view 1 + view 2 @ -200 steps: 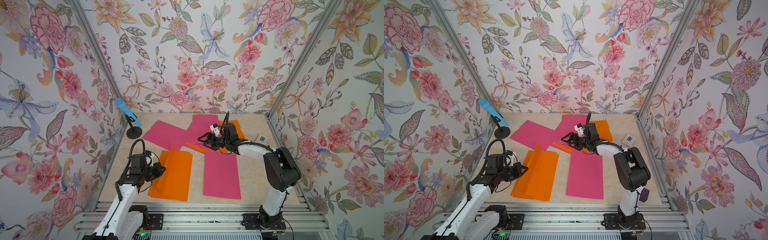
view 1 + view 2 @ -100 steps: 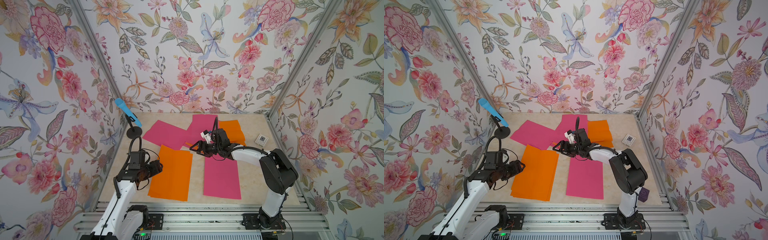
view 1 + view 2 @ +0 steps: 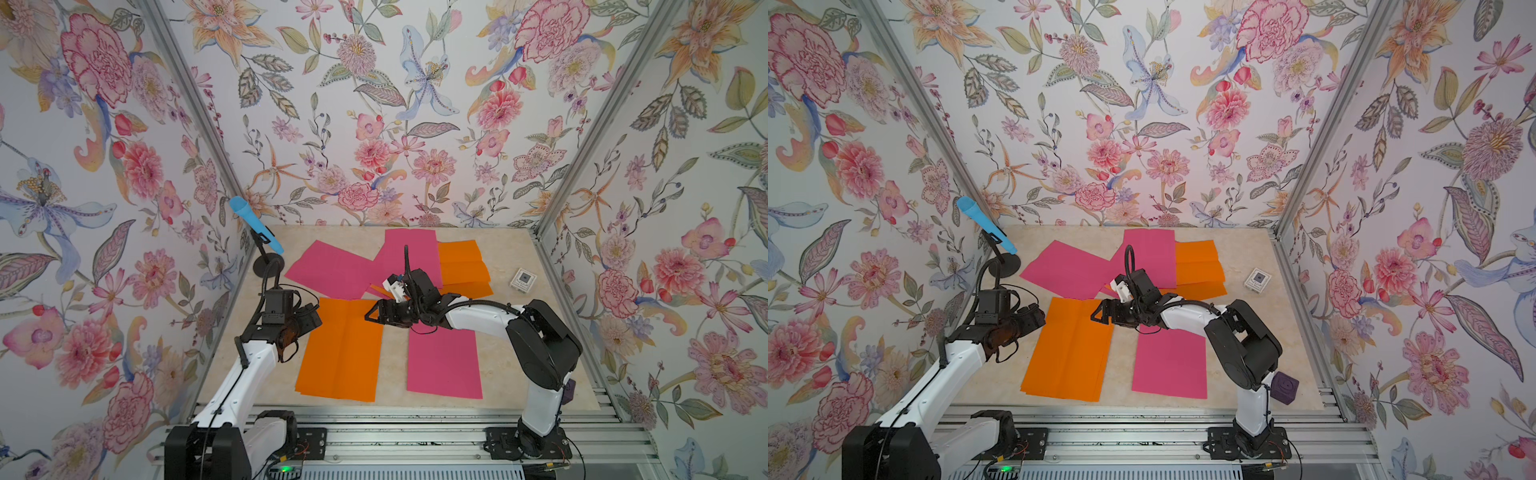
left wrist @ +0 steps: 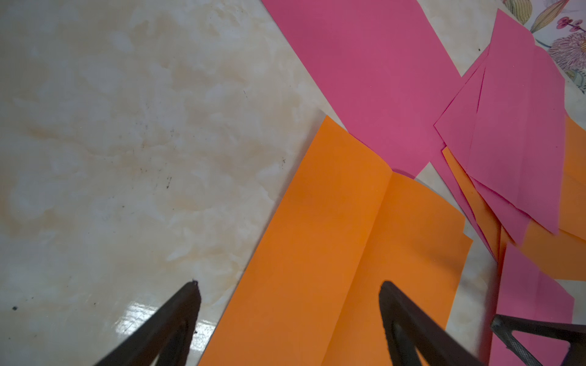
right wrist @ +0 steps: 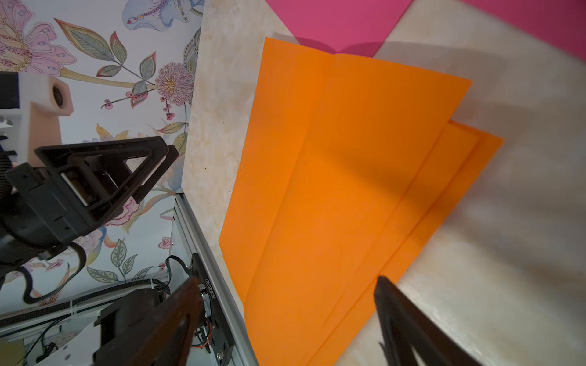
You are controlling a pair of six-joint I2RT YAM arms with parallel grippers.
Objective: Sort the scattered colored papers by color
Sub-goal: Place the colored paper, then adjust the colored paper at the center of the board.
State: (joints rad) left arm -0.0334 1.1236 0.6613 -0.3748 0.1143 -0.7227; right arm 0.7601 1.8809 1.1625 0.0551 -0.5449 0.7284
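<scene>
Hovering empty with jaws apart, left gripper (image 4: 288,283) and right gripper (image 5: 287,280) flank the near orange stack (image 3: 340,353). The far orange sheets (image 3: 461,262) lie partly under pink sheets (image 3: 409,249), so dragging one risks shifting both.

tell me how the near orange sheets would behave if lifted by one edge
Thin and flat, the orange sheets would probably droop. The fold crease may make them hinge there. Loosely stacked with offset edges, the top one likely slides if pushed.
</scene>
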